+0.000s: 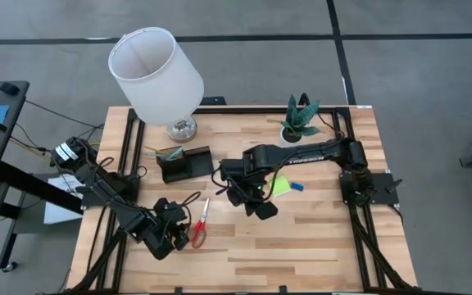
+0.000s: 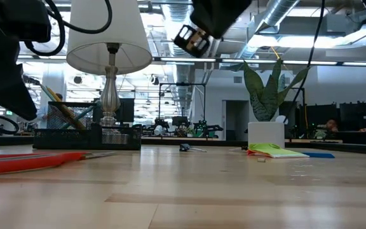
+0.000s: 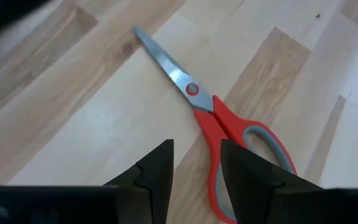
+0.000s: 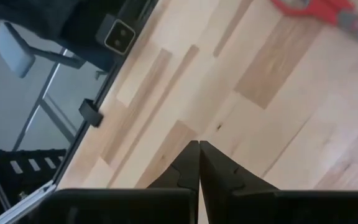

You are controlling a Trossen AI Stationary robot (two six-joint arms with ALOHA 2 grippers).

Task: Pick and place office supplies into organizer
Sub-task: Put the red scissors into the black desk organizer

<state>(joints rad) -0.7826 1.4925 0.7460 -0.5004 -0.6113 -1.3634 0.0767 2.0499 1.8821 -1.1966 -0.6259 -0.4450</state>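
The red-handled scissors (image 1: 199,223) lie flat on the wooden table, blades toward the far edge, and also show in the left wrist view as scissors (image 3: 216,124). My left gripper (image 3: 196,163) is open and hovers by the scissors' handle end (image 3: 229,155), with one finger over the red handle. Whether it touches, I cannot tell. The black organizer (image 1: 185,164) stands near the lamp with pencils (image 1: 169,152) in it. My right gripper (image 4: 199,160) is shut on nothing, above the table's middle (image 1: 256,203). A lime-green sticky-note pad (image 1: 283,186) and a blue eraser (image 1: 298,186) lie beside it.
A white-shaded lamp (image 1: 156,70) stands at the far left and a potted plant (image 1: 300,121) at the far right. A small binder clip (image 2: 184,147) lies mid-table. Bare wood stretches along the near edge (image 1: 301,254).
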